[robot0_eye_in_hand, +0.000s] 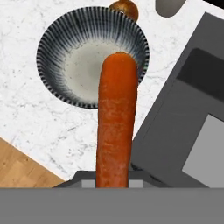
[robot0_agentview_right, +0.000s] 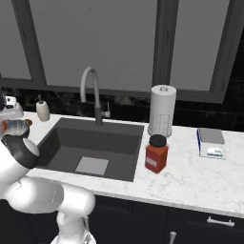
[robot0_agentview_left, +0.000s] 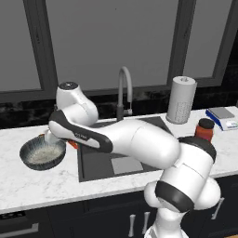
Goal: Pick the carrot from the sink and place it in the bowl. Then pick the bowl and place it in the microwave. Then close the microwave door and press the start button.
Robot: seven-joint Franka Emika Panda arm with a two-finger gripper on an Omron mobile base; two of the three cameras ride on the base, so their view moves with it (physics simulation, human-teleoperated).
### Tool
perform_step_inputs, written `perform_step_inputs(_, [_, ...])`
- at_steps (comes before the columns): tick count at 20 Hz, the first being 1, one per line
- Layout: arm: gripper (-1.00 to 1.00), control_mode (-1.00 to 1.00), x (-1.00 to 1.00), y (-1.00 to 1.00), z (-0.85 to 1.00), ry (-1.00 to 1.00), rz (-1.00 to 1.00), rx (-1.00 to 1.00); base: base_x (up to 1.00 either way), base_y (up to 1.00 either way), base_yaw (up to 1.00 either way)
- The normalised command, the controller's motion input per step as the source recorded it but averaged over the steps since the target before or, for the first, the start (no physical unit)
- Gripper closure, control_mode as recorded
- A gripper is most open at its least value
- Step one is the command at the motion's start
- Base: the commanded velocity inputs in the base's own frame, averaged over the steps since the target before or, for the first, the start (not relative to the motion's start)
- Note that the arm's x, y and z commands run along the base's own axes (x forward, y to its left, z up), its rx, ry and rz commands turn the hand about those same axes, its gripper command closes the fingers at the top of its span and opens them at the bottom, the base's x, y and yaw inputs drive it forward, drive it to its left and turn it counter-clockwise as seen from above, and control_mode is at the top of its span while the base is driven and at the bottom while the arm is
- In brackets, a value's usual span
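Right now the pincer [robot0_eye_in_hand: 113,183] clamps the carrot [robot0_eye_in_hand: 116,122] by its lower end, tip poking out past the bowl's [robot0_eye_in_hand: 57,83] near rim, over the inside. Bowl sits on the white marble table [robot0_eye_in_hand: 39,118], just beside the sink [robot0_eye_in_hand: 175,127]. Risk: carrot hangs over the rim edge, only its tip near bowl center; a release here could tip it onto the table or back into the sink. Soap dispenser [robot0_agentview_right: 43,110] farther back.

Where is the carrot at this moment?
In the hand view the carrot is held out from the fingers, its tip above the middle of the bowl, just beside the sink edge.
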Motion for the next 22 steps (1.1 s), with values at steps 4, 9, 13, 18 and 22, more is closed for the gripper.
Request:
perform_step_inputs(4, [1.00,-1.00,0.21,0.16,-0.40,-0.01,0.00,0.04,0.00,0.00,0.00])
perform_step_inputs(9, [1.00,-1.00,0.10,0.27,-0.22,-0.05,0.00,0.08,0.00,0.00,0.00])
perform_step_inputs(13, [1.00,-1.00,0.17,0.41,-0.01,0.00,0.00,0.00,0.00,0.00,0.00])
perform_step_inputs(18, [1.00,-1.00,0.44,0.27,-0.25,0.01,0.00,0.00,0.00,0.00,0.00])
perform_step_inputs(22, [1.00,-1.00,0.36,0.18,-0.21,0.00,0.00,0.00,0.00,0.00,0.00])
